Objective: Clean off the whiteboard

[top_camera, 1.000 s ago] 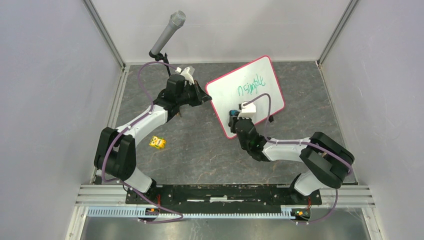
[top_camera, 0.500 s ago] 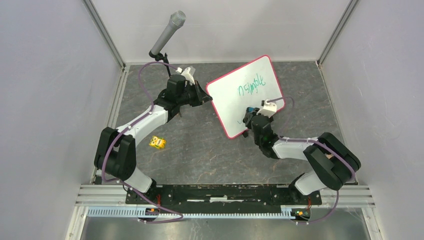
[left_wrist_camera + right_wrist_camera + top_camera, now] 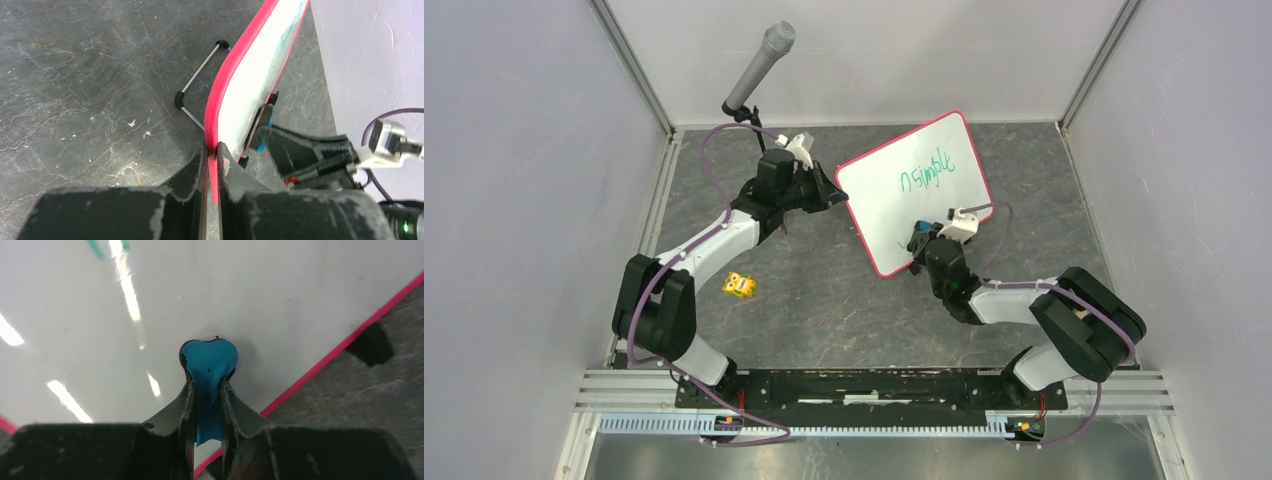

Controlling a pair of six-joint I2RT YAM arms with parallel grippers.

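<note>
The whiteboard [image 3: 902, 205] stands tilted at the back middle of the table, white with a pink-red frame and green writing [image 3: 926, 168] on its upper part. My left gripper [image 3: 836, 196] is shut on the board's left edge; the left wrist view shows the jaws pinching the pink frame [image 3: 214, 125]. My right gripper [image 3: 917, 240] is shut on a blue eraser [image 3: 208, 367] and presses it against the lower middle of the board's face [image 3: 150, 295], near the bottom frame [image 3: 350, 342]. The eraser also shows in the left wrist view [image 3: 264, 134].
A small yellow block [image 3: 741, 285] lies on the table to the left front. A microphone [image 3: 759, 65] on a stand rises at the back left. The board's wire stand with black feet [image 3: 197, 75] rests behind it. Grey walls enclose the table.
My right gripper with the eraser swept right across the board's lower part, then came back a little left and down. The left gripper and the board have stayed still.
</note>
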